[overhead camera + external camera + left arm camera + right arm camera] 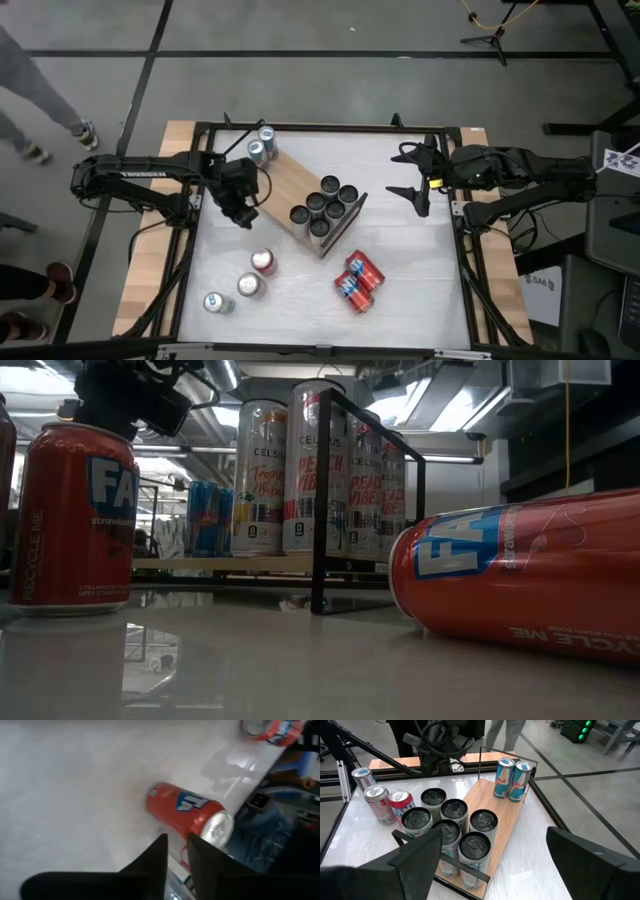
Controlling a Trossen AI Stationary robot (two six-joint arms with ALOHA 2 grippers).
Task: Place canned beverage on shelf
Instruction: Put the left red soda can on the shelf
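High view – shelf (290, 185): lies slantwise mid-table; six tall cans (326, 205) crowd its near end, two blue cans (262, 144) stand at its far end.
High view – left gripper (238, 212): at the shelf's left edge, holding nothing; gap cannot be told here.
High view – right gripper (412, 170): by the table's right edge, fingers wide, empty.
High view – loose cans: three upright cans (245, 284) near the front-left corner, two red cans (358, 281) lying toward the front edge.
Low view – red cans: one upright (76, 518), one on its side (520, 578), shelf frame (322, 500) between.
Left wrist view – fingers (159, 862): a narrow gap, nothing between; red can (189, 812) beyond.
Right wrist view – fingers (417, 857): spread wide above the shelf's cans.
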